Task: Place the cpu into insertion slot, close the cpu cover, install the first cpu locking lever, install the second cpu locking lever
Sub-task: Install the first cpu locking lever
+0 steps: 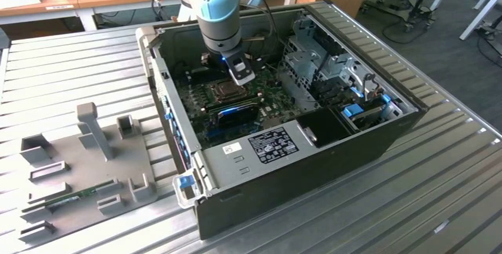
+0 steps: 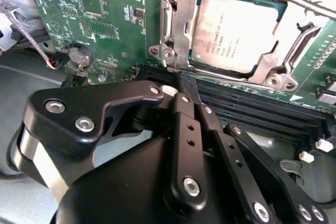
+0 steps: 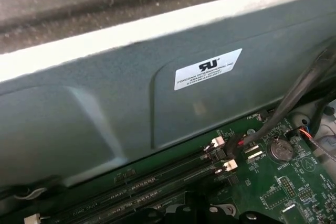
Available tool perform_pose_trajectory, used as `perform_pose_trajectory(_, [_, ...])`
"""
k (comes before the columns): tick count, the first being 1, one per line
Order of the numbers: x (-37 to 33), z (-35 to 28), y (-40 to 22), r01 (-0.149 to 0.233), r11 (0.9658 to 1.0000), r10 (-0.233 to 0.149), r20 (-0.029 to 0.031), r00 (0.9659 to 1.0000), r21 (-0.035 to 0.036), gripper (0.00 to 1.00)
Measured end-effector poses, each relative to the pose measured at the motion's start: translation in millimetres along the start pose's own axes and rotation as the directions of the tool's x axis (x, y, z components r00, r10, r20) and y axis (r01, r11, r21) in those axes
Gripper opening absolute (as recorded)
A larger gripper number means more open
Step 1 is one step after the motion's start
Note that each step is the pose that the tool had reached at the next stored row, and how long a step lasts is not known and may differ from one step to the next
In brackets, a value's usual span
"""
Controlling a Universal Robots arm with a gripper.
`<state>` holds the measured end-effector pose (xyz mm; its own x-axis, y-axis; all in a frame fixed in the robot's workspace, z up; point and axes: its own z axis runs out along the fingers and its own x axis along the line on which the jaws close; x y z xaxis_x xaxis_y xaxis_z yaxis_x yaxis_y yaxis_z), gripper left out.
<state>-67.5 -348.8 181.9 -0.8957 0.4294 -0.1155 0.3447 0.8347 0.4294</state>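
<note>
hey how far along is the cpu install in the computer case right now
Done: the cpu sits in the insertion slot, and the cpu cover looks closed over its edges. In hand: the gripper hovers just above the socket, holding nothing visible. Left: a thin locking lever crosses the socket's corner; whether it is latched I cannot tell.

Exterior view looks down from high, afar; both wrist views hug the green circuit board (image 2: 113, 19).

Even daylight is washing my workspace, glare is bouncing off the cpu (image 2: 239, 35), my gripper (image 2: 173, 129) is showing sharp up close, case interior is sitting shadowed.
</note>
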Motion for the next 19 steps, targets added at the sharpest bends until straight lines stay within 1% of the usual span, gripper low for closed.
perform_pose_trajectory(2, [0.0, 0.1, 0.1, -0.003, 0.9999, 0.003, -0.0038, 1.0, -0.0101, 0.1])
perform_pose_trajectory(5, [0.1, 0.3, 0.1, -0.009, 0.9995, 0.009, -0.0105, 0.9999, -0.029, 0.1])
perform_pose_trajectory(6, [0.1, 0.1, 0.1, -0.01, 0.9994, 0.01, -0.0121, 0.9999, -0.0331, 0.1])
perform_pose_trajectory(7, [0.1, -0.2, 0.2, -0.011, 0.9993, 0.011, -0.0128, 0.9999, -0.0346, 0.1])
perform_pose_trajectory(10, [-0.4, -3.1, 1.6, -0.011, 0.9993, 0.011, -0.0131, 0.9999, -0.0353, 0.1])
perform_pose_trajectory(16, [-1.9, -15.3, 7.5, -0.011, 0.9993, 0.011, -0.0132, 0.9999, -0.0353, 0.1])
perform_pose_trajectory(19, [-2.4, -19.1, 9.2, -0.011, 0.9993, 0.011, -0.0131, 0.9999, -0.0351, 0.1])
